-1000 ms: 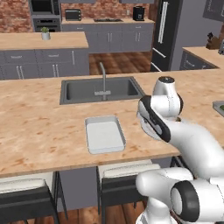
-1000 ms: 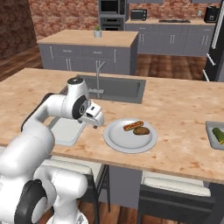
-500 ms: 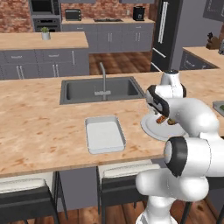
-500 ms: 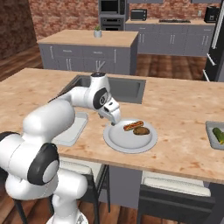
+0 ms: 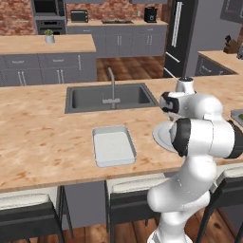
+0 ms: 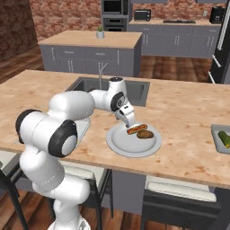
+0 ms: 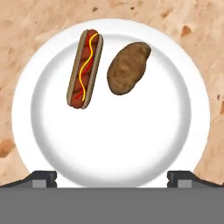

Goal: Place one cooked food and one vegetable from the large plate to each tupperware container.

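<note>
Here the gripper hangs wide — over the large plate bearing 2 foods.

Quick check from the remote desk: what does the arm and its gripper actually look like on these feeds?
The arm is glossy white with rounded, bulbous segments and dark grey-black rings at the joints. Its hand carries a small dark panel. The gripper is white; in the hand view its two fingertips are small, dark grey and blocky. No cables are visible.

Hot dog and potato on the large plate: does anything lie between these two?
No. In the hand view, only a narrow strip of bare large plate separates the hot dog from the potato; they do not touch.
</note>
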Robot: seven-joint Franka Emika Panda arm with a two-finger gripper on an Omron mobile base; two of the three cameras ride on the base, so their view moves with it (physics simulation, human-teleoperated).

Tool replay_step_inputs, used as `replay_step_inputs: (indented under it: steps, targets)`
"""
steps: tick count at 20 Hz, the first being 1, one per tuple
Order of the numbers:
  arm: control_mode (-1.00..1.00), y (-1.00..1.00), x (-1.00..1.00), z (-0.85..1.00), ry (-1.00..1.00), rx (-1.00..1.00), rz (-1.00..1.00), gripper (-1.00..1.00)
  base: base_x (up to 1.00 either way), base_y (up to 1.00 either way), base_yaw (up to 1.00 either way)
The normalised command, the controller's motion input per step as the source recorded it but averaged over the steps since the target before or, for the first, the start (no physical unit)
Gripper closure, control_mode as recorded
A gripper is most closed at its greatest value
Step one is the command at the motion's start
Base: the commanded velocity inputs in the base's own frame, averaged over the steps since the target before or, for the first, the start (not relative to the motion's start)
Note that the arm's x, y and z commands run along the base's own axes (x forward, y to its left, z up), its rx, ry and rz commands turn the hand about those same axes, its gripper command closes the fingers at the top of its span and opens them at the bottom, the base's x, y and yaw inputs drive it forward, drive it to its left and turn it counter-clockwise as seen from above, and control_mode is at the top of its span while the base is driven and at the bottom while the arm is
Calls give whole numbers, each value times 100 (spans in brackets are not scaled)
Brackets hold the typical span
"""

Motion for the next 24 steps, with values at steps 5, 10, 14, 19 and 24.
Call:
replay_step_inputs:
  steps: [5, 10, 14, 19, 24]
  targets:
    - [-100, -5, 41, -22, -1, 2, -2, -100, 0, 0, 0]
    - [-100, -16, 17, -35, 0, 0, -11, -100, 0, 0, 0]
    - [-100, 0, 3, -21, -8, 11, -16, -100, 0, 0, 0]
    - [-100, 0, 33, -31, -13, 4, -8, -100, 0, 0, 0]
    - [-100, 0, 39, -29, -2, -2, -1, -100, 0, 0, 0]
